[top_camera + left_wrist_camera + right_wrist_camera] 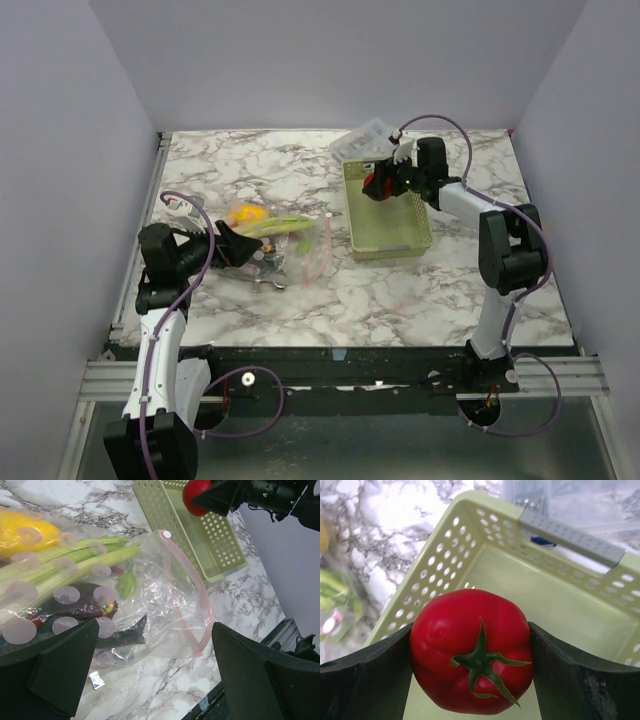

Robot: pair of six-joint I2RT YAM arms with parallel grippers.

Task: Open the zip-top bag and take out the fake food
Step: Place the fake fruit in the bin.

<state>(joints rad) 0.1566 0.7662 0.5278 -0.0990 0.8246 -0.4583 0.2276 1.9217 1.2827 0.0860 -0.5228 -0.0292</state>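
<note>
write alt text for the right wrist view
A red toy tomato is clamped in the right gripper, held over a pale green perforated basket. A marble table and a blurred clear box lie beyond the basket.

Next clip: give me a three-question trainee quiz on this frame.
1. What does the right gripper hold? A) nothing B) red fruit C) a spoon
2. True or false: the zip-top bag is empty.
3. Fill in: the red fruit hangs above the pale green ____.
Key: 1 B; 2 false, fake food lies inside; 3 basket.
</note>
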